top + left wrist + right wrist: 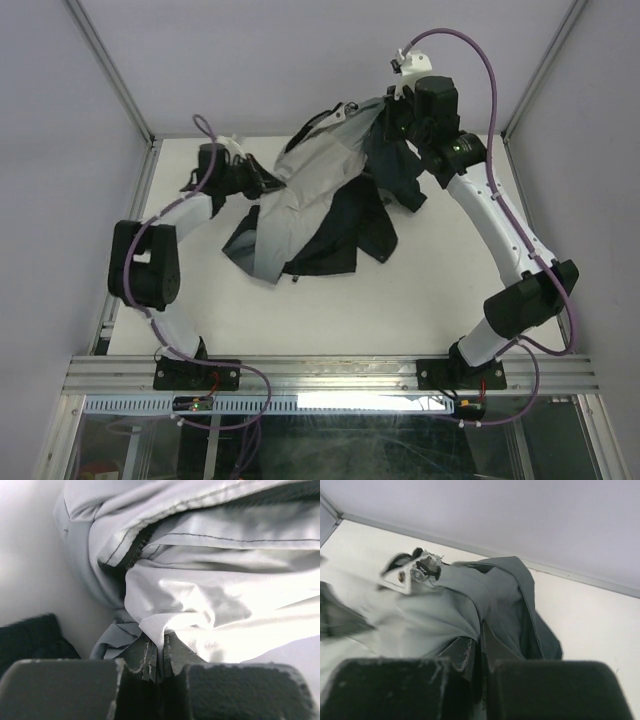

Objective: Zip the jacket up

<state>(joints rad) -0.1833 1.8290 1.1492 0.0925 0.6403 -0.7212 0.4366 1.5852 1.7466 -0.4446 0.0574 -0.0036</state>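
Jacket [300, 200] crumpled, long axis near-left to far-right; left fingers [144, 652] and right fingers [461, 655] each pinched on fabric.

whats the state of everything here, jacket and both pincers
jacket: crumpled, looks unzipped, far end lifted off the table
left pincer: shut on a light grey fold of the jacket
right pincer: shut on the jacket, raised
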